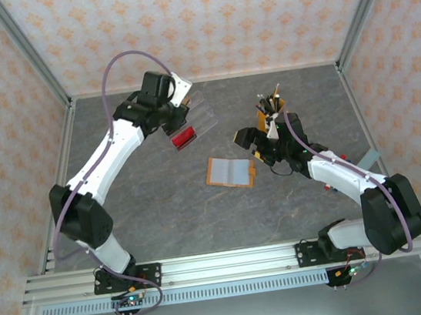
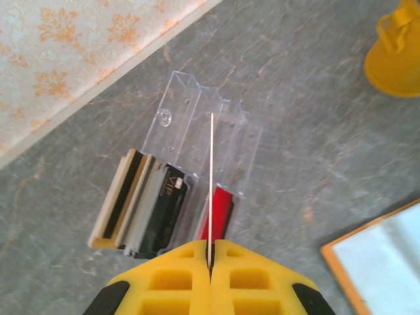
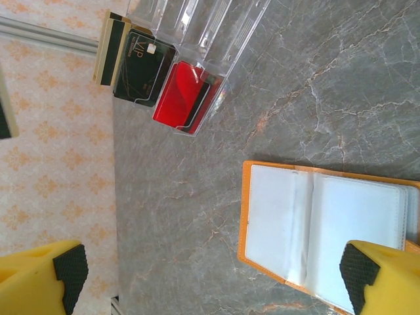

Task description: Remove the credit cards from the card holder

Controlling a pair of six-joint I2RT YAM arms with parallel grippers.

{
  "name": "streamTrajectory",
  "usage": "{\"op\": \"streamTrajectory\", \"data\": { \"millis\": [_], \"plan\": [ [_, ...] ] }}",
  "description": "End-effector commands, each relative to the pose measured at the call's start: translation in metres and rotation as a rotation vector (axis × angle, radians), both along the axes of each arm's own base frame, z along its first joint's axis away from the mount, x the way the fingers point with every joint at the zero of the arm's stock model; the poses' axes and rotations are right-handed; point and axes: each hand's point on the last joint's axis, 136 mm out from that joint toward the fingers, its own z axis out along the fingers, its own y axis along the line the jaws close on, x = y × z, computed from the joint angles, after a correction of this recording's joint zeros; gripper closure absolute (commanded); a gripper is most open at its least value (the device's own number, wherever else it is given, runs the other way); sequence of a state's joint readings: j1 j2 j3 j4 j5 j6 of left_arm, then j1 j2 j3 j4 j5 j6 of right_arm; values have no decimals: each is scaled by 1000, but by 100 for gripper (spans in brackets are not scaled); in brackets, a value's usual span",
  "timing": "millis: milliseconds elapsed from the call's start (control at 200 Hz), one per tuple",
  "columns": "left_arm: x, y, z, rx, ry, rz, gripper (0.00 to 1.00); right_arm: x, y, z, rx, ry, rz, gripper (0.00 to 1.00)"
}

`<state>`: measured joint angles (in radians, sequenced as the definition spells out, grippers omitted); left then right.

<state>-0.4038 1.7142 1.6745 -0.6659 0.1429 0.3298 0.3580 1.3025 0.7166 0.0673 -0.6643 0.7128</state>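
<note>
The left hand (image 2: 210, 257) pinches a card (image 2: 212, 177) edge-on above the clear rack (image 2: 190, 105) just ahead of it. It is best lowered straight into a free slot beside the red card (image 2: 220, 213). The right hand (image 3: 213, 272), spread, hovers over the open card holder (image 3: 341, 216).

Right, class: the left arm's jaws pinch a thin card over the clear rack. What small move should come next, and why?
Probably lower the left gripper a little, easing the thin pale card into the clear plastic slotted rack beside the red card. Its jaws are shut on the card, which hangs edge-on over the slots.
</note>
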Motion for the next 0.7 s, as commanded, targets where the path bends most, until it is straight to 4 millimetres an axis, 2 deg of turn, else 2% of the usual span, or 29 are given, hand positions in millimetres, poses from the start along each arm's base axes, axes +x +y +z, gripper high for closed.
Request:
{"op": "streamTrajectory", "data": {
  "millis": [0,130,150,165,205,480,616,696],
  "plan": [
    [13,18,-6,193,-1,-59,100,8,-1,7,-2,-21,-17,0],
    [26,28,-26,337,61,-69,100,7,1,8,14,-27,-15,0],
    [28,31,-24,358,57,-63,100,7,0,9,15,-30,-15,0],
    [31,32,-35,381,79,-64,100,6,1,9,15,-30,-14,0],
    [36,35,-42,411,94,-65,100,6,0,10,16,-34,-14,0],
    [57,44,-72,425,155,-85,100,8,-1,10,10,-31,-22,0],
    [69,50,-79,455,141,-59,100,8,-1,8,11,-22,-24,0],
    [75,54,-77,454,125,-44,100,8,0,6,9,-15,-23,0]
  ]
}}
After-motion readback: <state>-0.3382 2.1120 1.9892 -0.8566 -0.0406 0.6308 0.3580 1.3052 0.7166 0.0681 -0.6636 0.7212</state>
